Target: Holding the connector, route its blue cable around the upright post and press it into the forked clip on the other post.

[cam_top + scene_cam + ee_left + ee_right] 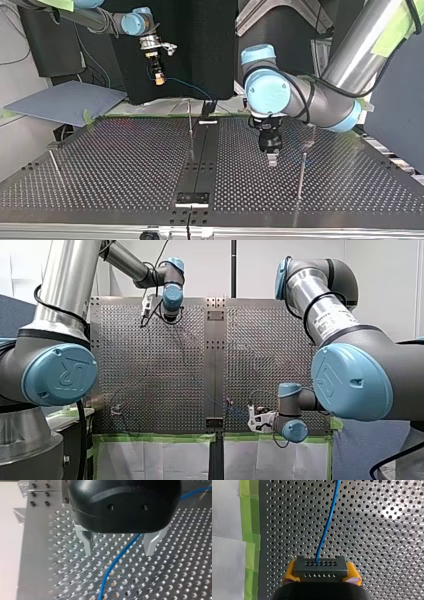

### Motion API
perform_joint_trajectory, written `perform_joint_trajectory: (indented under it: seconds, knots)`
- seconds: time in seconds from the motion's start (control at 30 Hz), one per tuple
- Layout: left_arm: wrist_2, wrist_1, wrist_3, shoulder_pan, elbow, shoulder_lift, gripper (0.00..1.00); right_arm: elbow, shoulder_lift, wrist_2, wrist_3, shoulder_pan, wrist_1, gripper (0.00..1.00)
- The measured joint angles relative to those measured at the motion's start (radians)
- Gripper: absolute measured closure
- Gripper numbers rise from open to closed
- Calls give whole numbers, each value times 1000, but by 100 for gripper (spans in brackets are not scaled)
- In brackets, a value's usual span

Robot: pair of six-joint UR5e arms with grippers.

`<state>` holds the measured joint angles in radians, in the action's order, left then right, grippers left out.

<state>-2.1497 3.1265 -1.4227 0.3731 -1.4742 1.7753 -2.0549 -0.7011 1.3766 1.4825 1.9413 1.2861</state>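
Connector (320, 567) sits clamped between right gripper's (322, 574) yellow pads, cable (328, 525) running ahead over the table (387, 542). Left gripper (119, 551) hangs spread, its 2 fingers astride the cable without gripping. Best keep tension light and swing wide of the post (190, 125) so nothing snags.

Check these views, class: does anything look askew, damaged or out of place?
Nothing stands out. The connector sits square in my right tool, the blue cable runs out unkinked, and my left tool hangs open over it.
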Motion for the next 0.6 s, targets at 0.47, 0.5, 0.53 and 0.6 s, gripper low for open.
perform_joint_trajectory:
  seconds: [0.47,0.5,0.53,0.6]
  knots:
    - [-15,37,-12,-10,69,0,0,0,0,0,0,0,0,100]
    - [-15,44,-14,-10,76,0,0,0,0,0,0,0,0,100]
    - [-15,52,-15,-10,85,0,0,0,0,0,0,1,0,100]
    - [-15,63,-18,-10,99,0,0,0,1,1,0,1,0,100]
